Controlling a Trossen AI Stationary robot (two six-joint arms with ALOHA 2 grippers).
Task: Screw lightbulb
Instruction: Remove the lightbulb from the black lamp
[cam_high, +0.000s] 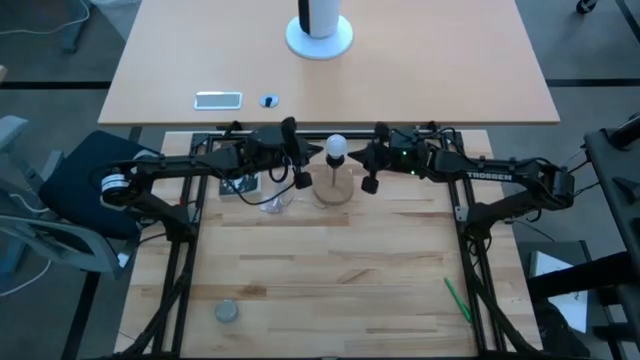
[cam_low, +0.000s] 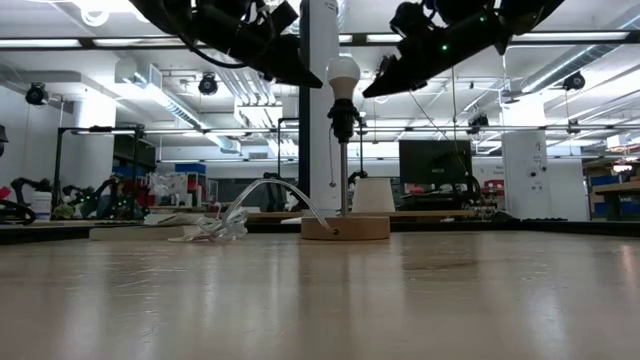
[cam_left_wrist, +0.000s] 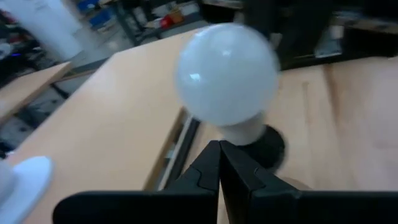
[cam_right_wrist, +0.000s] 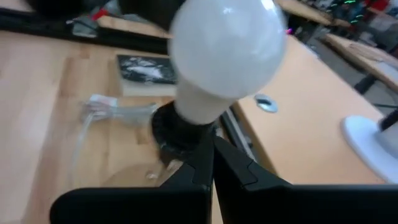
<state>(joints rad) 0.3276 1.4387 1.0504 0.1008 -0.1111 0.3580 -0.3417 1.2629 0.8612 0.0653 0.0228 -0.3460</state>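
The white frosted lightbulb (cam_high: 336, 147) stands upright, base down, in the black socket (cam_low: 343, 120). The socket tops a thin stem on a round wooden disc (cam_low: 345, 228). My left gripper (cam_low: 318, 82) is shut and hangs just to the bulb's left, level with its neck; the left wrist view (cam_left_wrist: 219, 152) shows its tips right in front of the bulb (cam_left_wrist: 227, 71). My right gripper (cam_low: 367, 94) is shut just to the bulb's right, its tips (cam_right_wrist: 213, 149) before the socket (cam_right_wrist: 177, 134). A small gap shows on each side.
A crumpled clear plastic wrapper (cam_high: 270, 197) lies left of the disc, with a clear cord arching to it (cam_low: 270, 190). A grey round object (cam_high: 227, 312) lies near the front left and a green pen (cam_high: 457, 300) at the front right. A second table (cam_high: 430, 80) stands behind.
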